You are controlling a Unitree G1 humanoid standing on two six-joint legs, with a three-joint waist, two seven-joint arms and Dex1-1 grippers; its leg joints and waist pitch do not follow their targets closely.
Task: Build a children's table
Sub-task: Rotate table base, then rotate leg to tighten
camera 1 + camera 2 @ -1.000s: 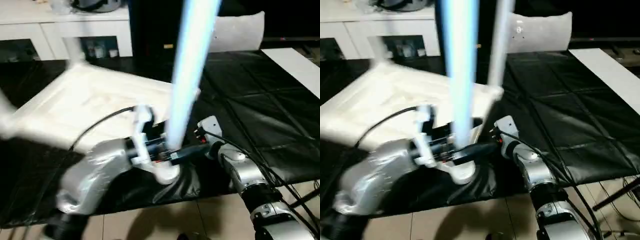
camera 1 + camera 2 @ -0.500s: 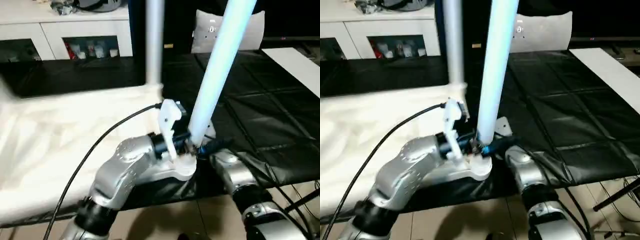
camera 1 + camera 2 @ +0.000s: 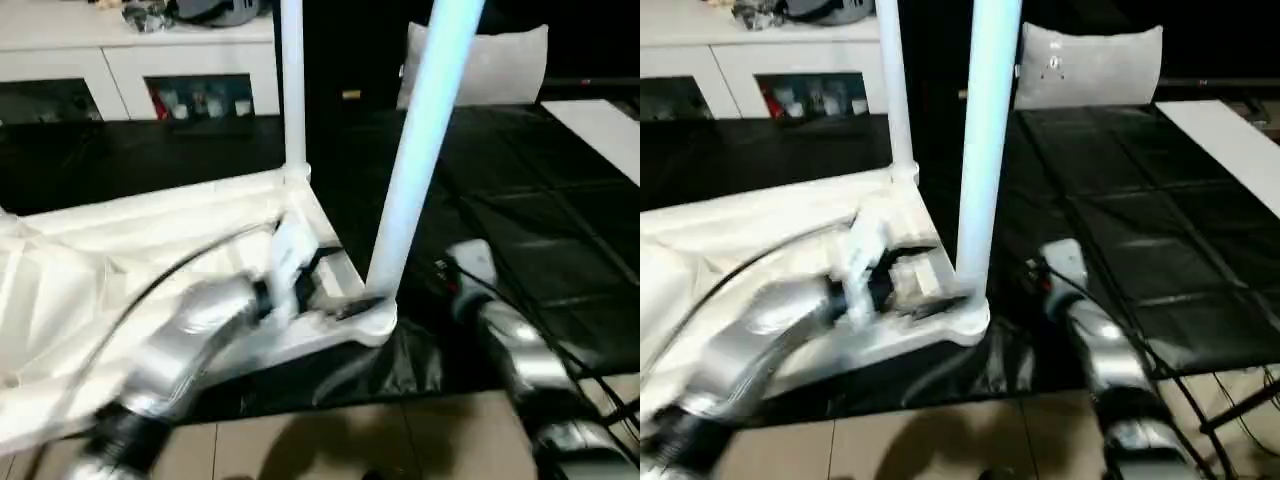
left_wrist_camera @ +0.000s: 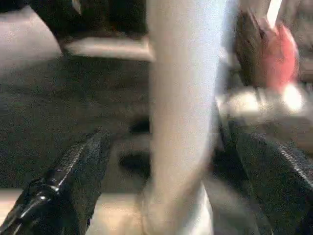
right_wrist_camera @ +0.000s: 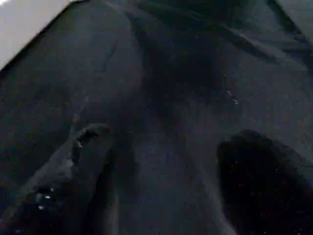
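The left claw [image 4: 161, 196] has its two black fingers [image 4: 73, 181] spread wide on either side of the near leg [image 3: 420, 150], with open space between each finger and the white shaft, so it brackets the leg rather than squeezing it. In the head view that claw sits at centre frame, right by the rounded corner socket [image 3: 372, 320] where the leg stands. A second ago the leg leaned slightly in the frame and the tabletop [image 3: 130, 270] was askew; now the leg leans much the same and the top lies flatter across the left half of the picture, upside down on the black work surface [image 3: 540, 230]. A second leg [image 3: 292, 90] stands upright at the far corner, upper centre. The right claw [image 5: 156, 181] has drawn away to the lower right, fingers apart over bare black cover, holding nothing. I judge this leg is seated, or close to it, and the other two corners probably have legs already, though they lie off to the left where I cannot check.
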